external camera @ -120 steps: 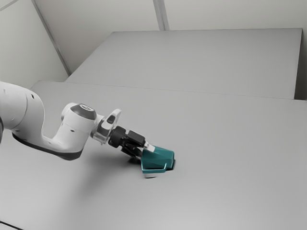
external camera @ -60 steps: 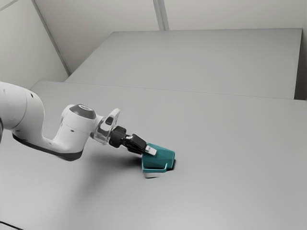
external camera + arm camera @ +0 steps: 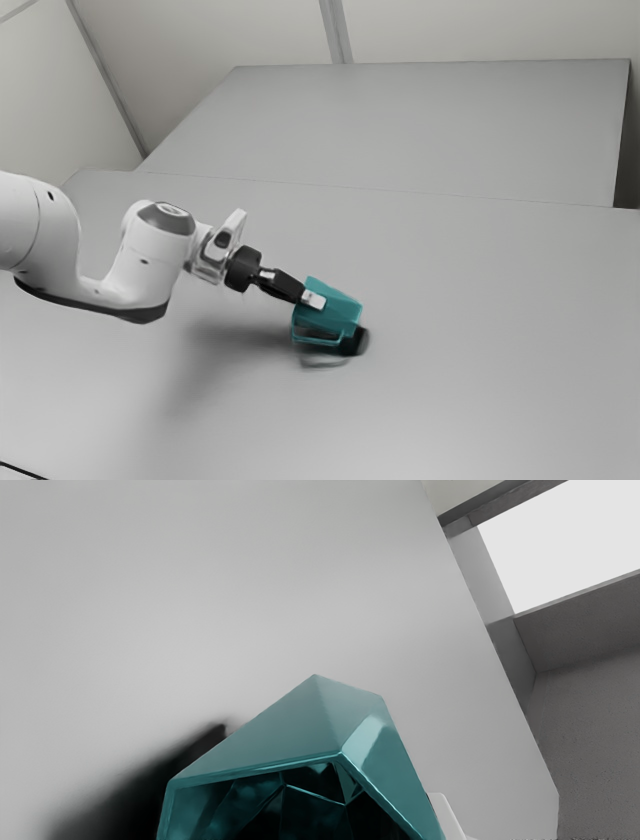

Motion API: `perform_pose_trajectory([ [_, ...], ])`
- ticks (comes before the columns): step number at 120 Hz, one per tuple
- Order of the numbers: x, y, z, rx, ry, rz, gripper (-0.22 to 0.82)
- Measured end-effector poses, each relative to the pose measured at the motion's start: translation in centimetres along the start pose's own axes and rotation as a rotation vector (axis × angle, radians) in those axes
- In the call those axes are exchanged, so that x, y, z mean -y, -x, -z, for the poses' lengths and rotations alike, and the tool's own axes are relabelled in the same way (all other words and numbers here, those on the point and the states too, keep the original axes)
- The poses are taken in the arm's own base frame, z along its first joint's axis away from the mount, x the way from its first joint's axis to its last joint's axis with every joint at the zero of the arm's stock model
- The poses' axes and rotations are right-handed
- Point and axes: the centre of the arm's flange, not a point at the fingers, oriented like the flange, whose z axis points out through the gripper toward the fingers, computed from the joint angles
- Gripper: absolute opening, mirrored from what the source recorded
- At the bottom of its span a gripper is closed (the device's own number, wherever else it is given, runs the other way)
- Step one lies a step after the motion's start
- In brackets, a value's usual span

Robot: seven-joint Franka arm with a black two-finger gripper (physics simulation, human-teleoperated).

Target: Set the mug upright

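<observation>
Firstly, at the exterior view's left, you have the white arm [image 3: 140,270], which reaches toward the exterior view's right and slopes down at its end. Next comes your black gripper [image 3: 308,298]; it is closed upon the teal mug [image 3: 335,308], gripping it near the mouth. One pale fingertip [image 3: 446,817] lies against the outside of the wall; the other one is hidden from you. The mug is around the middle of the exterior view, over the grey table [image 3: 480,340]. It is tilted, not upright, with its open mouth toward the gripper and its base toward the exterior view's right. Its handle [image 3: 316,343] is on the side facing the exterior camera. Beside the base, a dark shadow falls on the table; whether the mug touches the table, you cannot tell.
</observation>
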Motion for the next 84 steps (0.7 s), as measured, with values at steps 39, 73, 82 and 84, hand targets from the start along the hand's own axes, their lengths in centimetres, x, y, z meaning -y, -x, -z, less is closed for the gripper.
perform_pose_trajectory([
  [39, -7.4, -3.6, 4.3, 0.374, -0.458, -0.327, -0.18],
  [73, -7.7, -3.5, 5.9, 0.559, -0.788, -0.304, -0.18],
  [82, -7.6, -3.3, 5.1, 0.556, -0.822, -0.275, -0.18],
  [84, -7.6, -3.3, 5.0, 0.553, -0.828, -0.269, -0.18],
])
